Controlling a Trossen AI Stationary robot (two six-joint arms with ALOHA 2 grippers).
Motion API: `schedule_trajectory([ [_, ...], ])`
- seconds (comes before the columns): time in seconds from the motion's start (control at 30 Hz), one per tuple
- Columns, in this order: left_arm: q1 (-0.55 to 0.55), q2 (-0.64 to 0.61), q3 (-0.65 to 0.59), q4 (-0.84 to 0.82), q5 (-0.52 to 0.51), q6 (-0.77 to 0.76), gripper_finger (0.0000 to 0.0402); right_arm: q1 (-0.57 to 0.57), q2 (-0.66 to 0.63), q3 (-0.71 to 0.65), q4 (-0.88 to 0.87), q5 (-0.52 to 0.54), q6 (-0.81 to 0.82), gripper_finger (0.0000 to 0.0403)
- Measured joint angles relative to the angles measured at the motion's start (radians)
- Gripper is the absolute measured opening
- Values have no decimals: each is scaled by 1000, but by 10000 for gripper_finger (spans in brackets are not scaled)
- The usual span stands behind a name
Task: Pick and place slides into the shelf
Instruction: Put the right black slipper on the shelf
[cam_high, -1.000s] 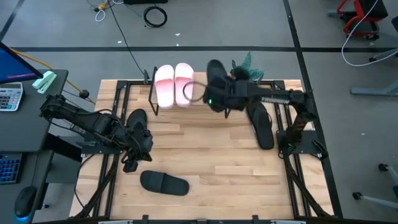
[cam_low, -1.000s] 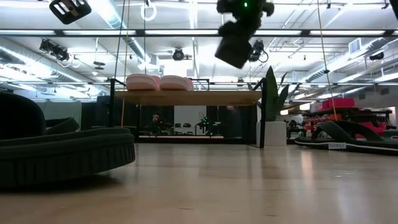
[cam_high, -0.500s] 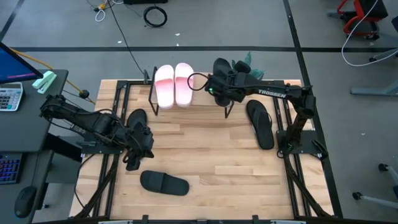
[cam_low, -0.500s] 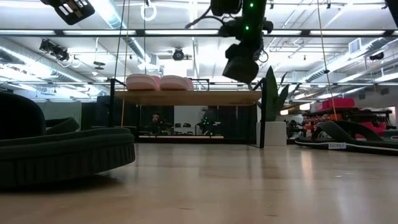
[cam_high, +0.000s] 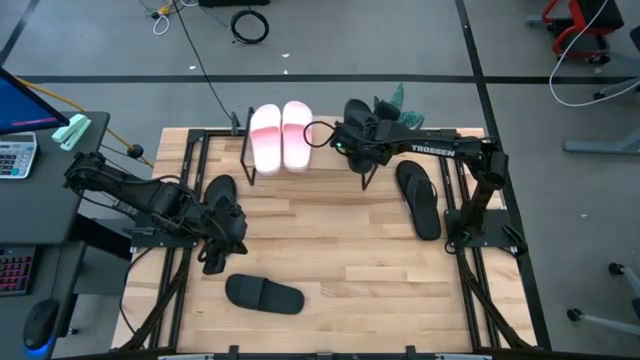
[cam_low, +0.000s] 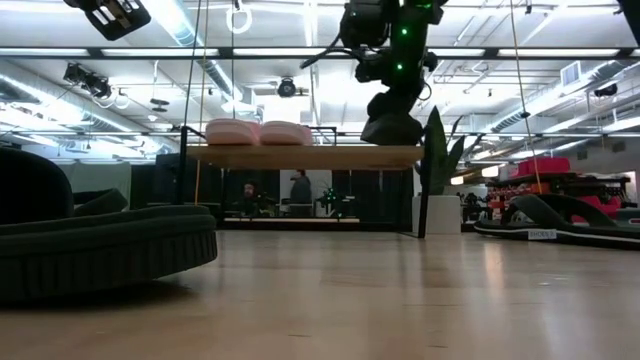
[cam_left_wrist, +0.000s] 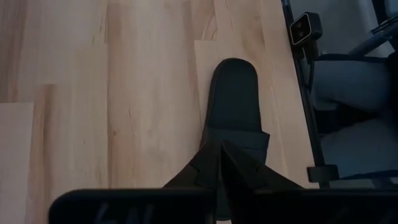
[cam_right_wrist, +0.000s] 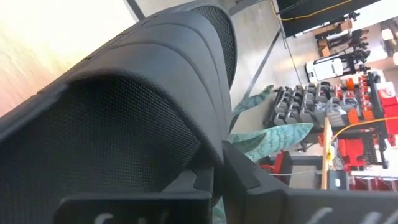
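- Slatted wooden counter (cam_high: 330, 250) carries our small plank-topped shelf (cam_low: 300, 156).
- Right gripper (cam_high: 352, 140), fingers clamping a black broad-strap slide (cam_low: 392, 128), rests it by the pink slides (cam_high: 282, 135).
- Released off-centre, it could tip off the shelf edge.
- Left gripper (cam_high: 215, 262): fingers together, above another black slide (cam_left_wrist: 231, 106).

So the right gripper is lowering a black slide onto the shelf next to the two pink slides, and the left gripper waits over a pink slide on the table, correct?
Not quite. In the left wrist view, the slide under the left gripper is black, not pink. The rest holds: the high view shows the right gripper setting a black slide on the shelf beside the pink slides.
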Motion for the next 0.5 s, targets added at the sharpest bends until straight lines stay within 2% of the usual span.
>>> schedule_trajectory([
  [0.2, 0, 0, 0, 0, 0, 0, 11, -3, -2, -17, 16, 1, 7, 30],
  [0.33, 0, 0, 0, 0, 0, 0, 8, -5, -2, -17, 47, -11, -45, 43],
  [0.5, 0, 0, 0, 0, 0, -2, 17, -18, 0, -18, 61, -78, -50, 60],
])
